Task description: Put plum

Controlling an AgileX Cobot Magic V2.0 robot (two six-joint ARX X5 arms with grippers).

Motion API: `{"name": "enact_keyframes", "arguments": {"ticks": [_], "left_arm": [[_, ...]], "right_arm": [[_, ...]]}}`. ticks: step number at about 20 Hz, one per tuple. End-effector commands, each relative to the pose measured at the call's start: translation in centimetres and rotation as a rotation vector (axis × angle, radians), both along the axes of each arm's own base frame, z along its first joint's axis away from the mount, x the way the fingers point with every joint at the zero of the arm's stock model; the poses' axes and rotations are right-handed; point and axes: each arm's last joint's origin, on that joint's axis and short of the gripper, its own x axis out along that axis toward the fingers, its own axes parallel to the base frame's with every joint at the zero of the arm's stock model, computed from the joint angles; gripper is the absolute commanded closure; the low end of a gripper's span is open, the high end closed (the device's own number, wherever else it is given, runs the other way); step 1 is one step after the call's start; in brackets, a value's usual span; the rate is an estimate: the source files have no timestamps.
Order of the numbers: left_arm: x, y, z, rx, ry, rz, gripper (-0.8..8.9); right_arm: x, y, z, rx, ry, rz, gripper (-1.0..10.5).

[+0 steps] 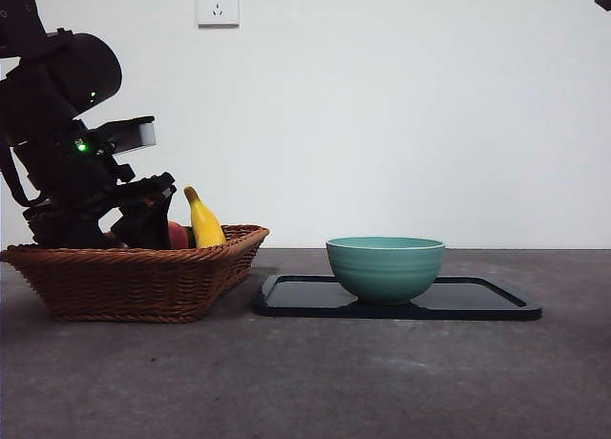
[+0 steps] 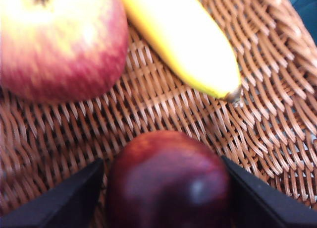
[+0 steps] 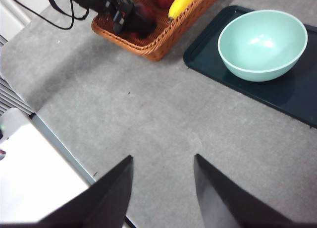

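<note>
One plum (image 2: 168, 181) sits on the floor of the wicker basket (image 2: 277, 89), between the jaws of my left claw (image 2: 166, 188), which flank it closely, though I cannot tell if they grip it still. Beside it lie an apple (image 2: 59, 44) and a banana (image 2: 188, 39). The plum is already set down, I judge; my right claw (image 3: 163, 173) waits spread apart over bare table, and the bowl (image 1: 385, 265) on the tray (image 1: 477, 301) holds nothing I can see.

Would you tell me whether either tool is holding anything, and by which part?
The left tool brackets the plum at its sides; firm contact cannot be told. The right tool holds nothing.
</note>
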Motion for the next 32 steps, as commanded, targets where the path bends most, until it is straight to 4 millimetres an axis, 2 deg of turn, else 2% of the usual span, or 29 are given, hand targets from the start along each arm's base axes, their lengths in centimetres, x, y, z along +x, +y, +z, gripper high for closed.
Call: {"name": "enact_keyframes", "arguments": {"ticks": [1,4,9,13,18,21,25,28,32], "left_arm": [[0.2,-0.2,0.2,-0.015,-0.005,0.016,4.28],[-0.4,-0.1,2.1,-0.039,-0.05,0.029,4.28],[-2.6,0.5,6.8,-0.081,-0.157,0.041,4.31],[-6.1,0.9,10.5,-0.143,-0.189,-0.018,4.4],[-11.6,1.6,14.2,-0.353,-0.143,-0.217,4.4],[-14.6,2.2,15.4,-0.398,-0.109,-0.266,4.4],[-17.5,3.1,15.6,-0.362,-0.061,-0.288,4.4],[-18.5,3.4,15.5,-0.341,-0.033,-0.302,4.4],[-18.5,3.4,15.5,-0.34,-0.032,-0.305,4.4]], "right_arm": [[0.1,0.1,0.3,0.003,-0.018,0.008,7.5],[0.1,0.1,0.3,0.003,-0.018,0.008,7.5],[0.1,0.1,0.4,0.007,-0.021,0.006,7.5],[0.1,0.1,0.4,0.008,-0.02,0.005,7.5],[0.1,0.1,0.4,0.009,-0.019,0.004,7.5],[0.1,0.1,0.4,0.013,-0.012,-0.002,7.5],[0.1,0.1,0.4,0.016,-0.008,-0.005,7.5],[0.1,0.1,0.4,0.018,-0.003,-0.012,7.5],[0.1,0.1,0.4,0.031,0.015,-0.026,7.5]]}}
